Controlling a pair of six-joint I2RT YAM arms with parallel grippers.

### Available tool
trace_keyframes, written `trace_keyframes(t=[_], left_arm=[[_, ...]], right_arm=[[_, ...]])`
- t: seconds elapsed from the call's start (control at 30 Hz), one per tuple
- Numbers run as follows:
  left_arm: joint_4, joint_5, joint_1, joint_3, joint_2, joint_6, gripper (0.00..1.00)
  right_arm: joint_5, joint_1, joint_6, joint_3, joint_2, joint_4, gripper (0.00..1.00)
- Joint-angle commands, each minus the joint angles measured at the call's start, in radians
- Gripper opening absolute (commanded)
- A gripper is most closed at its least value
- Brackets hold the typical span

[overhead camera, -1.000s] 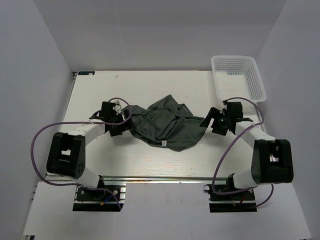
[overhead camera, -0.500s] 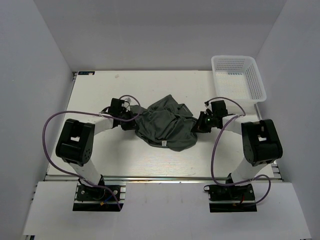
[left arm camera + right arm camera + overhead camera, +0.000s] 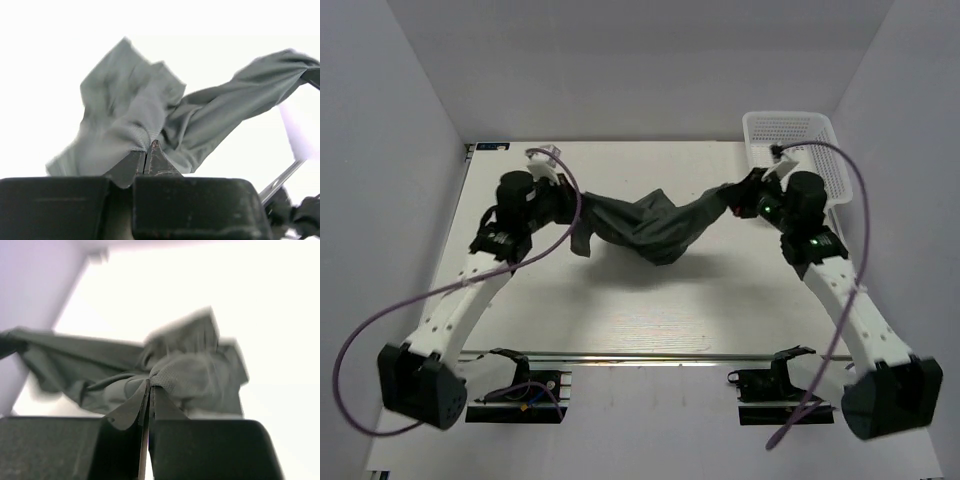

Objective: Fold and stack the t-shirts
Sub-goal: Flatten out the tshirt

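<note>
One dark grey-green t-shirt [image 3: 650, 222] hangs in the air above the table, stretched between both arms and sagging in the middle. My left gripper [image 3: 570, 203] is shut on its left end, and a flap of cloth droops below the grip. My right gripper [image 3: 728, 195] is shut on its right end. In the left wrist view the t-shirt [image 3: 150, 120] spreads away from my left gripper [image 3: 147, 145]. In the right wrist view the bunched t-shirt [image 3: 195, 375] is pinched at my right gripper [image 3: 151, 382].
A white plastic mesh basket [image 3: 825, 165] stands at the table's back right corner, just behind the right arm. The white table [image 3: 640, 310] lies under the hanging cloth, with grey walls on three sides.
Both grippers went from open beside the crumpled t-shirt to shut on its ends. Both arms then rose, lifting the t-shirt off the table.
</note>
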Motion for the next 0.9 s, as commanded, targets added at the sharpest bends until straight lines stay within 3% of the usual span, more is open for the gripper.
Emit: trace_keyframes(t=[0.0,0.2,0.33,0.53,0.63,0.73,0.87], left_arm=[[-0.028,-0.054,-0.006,0.090,-0.159,0.013,0.00],[-0.123,-0.145,-0.006,0.267,-0.289,0.013,0.00],[-0.144,-0.131,-0.006,0.397,-0.309,0.037,0.00],[-0.154,0.094,0.003,0.592,-0.309,0.067,0.00],[-0.196,0.115,0.015,0.728,-0.290,0.077,0.02],[-0.274,0.018,0.015,0.833,-0.289,0.077,0.04],[-0.293,-0.127,0.015,0.784,-0.289,0.065,0.04]], right_arm=[[0.182,-0.003,-0.044,0.090,-0.164,0.006,0.00],[0.370,-0.003,-0.065,0.246,-0.328,-0.111,0.00],[0.343,-0.002,-0.107,0.373,-0.360,-0.129,0.00],[0.275,-0.003,-0.170,0.615,-0.354,-0.155,0.00],[0.316,-0.002,-0.202,0.682,-0.360,-0.161,0.00],[0.457,-0.005,-0.233,0.719,-0.376,-0.154,0.00],[0.556,-0.006,-0.265,0.706,-0.374,-0.114,0.00]])
